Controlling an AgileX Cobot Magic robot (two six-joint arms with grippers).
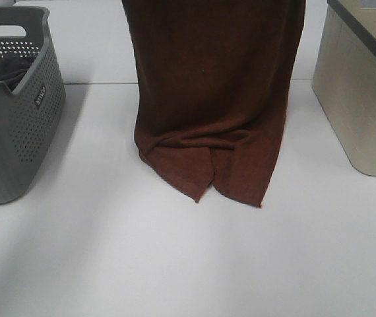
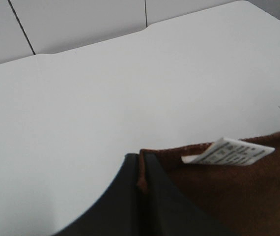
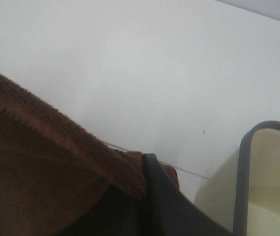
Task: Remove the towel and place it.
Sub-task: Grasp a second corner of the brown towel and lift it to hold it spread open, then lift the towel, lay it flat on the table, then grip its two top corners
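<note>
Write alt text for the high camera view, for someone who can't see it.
A dark brown towel hangs from above the frame, its lower end bunched on a white table. A grey perforated basket holding a dark cloth stands at the left, a beige bin at the right.

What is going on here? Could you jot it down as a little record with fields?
towel: brown, hanging spread out, bottom end bunched on the table
left pincer: shut on a towel corner, near the white tag
right pincer: shut on the towel's edge
left of towel: grey basket with a dark cloth inside
right of towel: beige bin
</note>
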